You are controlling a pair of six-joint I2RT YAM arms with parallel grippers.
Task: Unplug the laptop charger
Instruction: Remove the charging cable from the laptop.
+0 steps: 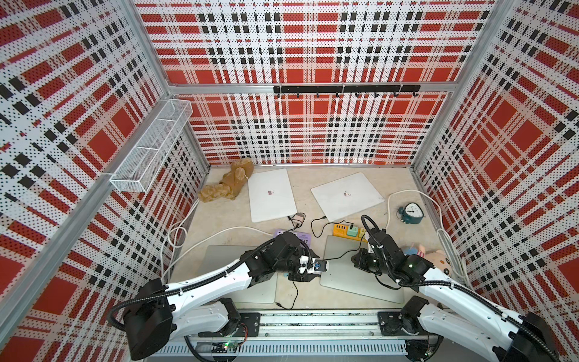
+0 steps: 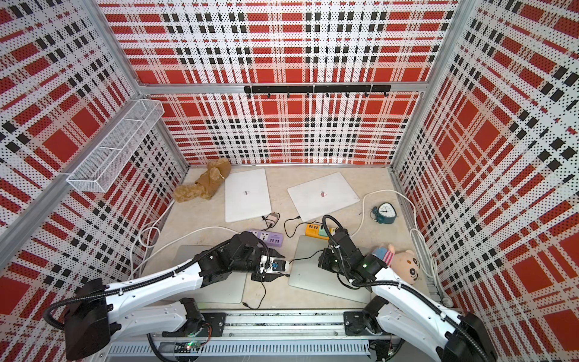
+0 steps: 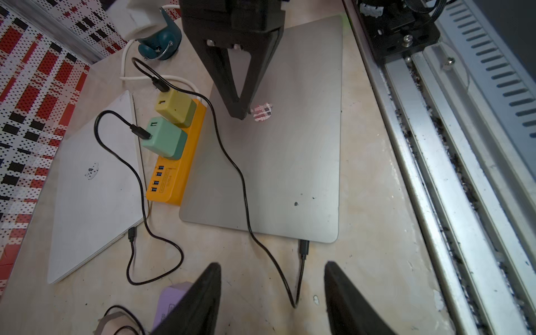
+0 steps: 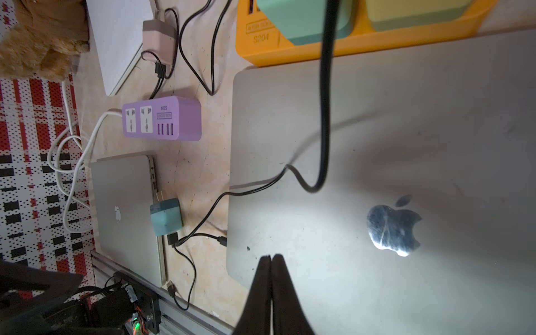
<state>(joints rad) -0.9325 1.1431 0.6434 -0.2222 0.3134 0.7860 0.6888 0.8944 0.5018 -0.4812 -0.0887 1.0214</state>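
A grey laptop (image 3: 290, 162) lies at the front right of the table. The charger's black plug (image 3: 303, 248) sits in the laptop's edge. Its cable (image 3: 243, 185) runs over the lid to a yellow-green adapter (image 3: 174, 108) in the orange power strip (image 3: 177, 179). My left gripper (image 3: 272, 290) is open a short way from the plug, and the cable's loop lies between its fingers. My right gripper (image 4: 271, 258) is shut, its tip hovering above the grey laptop's lid (image 4: 348, 174). In both top views the left gripper (image 1: 315, 272) is at the laptop's left edge and the right gripper (image 2: 322, 260) is over the lid.
A second grey laptop (image 1: 219, 260) lies under the left arm, with two white laptops (image 1: 271, 194) behind. Also here are a purple power strip (image 4: 162, 121), a green adapter (image 3: 164, 139), a blue adapter (image 4: 166, 216), a clock (image 1: 413, 213), plush toys (image 1: 438, 260) and the front rail (image 3: 435, 174).
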